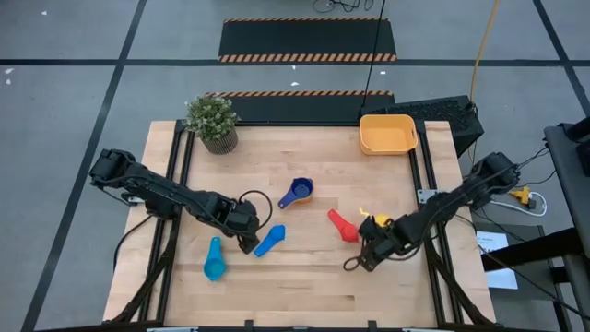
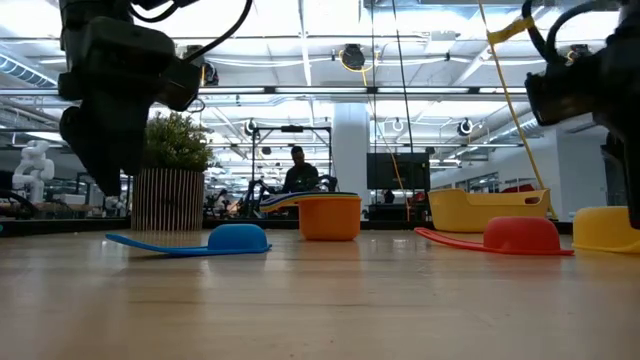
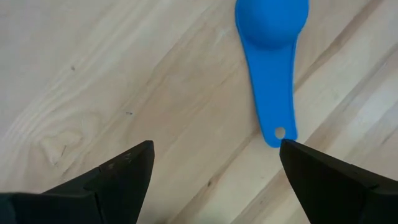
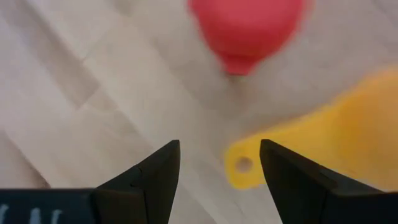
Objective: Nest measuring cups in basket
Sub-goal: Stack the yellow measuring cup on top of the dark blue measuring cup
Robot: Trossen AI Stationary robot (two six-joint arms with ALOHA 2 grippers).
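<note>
left wrist view first: the left gripper (image 3: 214, 163) hangs over the wood with its fingers spread wide and nothing between them, and the blue cup (image 3: 272, 59) lies bowl-down just ahead, its handle tip pointing in toward one finger. right wrist view: the right gripper (image 4: 219, 163) is also spread and empty, the yellow cup (image 4: 323, 134) with its handle end just beside one finger, the red cup (image 4: 245, 28) a little beyond. from above, the teal cup (image 1: 214, 261) sits just beside the blue one, a dark blue cup inside an orange one waits mid-table, and the basket (image 1: 387, 134) stands at the far right corner, well apart from every cup, next to nothing but the table (image 1: 277, 295) edge; the plant (image 1: 212, 120) is at the far left corner. none nested in the basket yet, i'd say. to do it well: line the fingers across the flat handle, not along it, come down until the tips nearly touch the wood, then close gently, since a thin handle could skid away.
</note>
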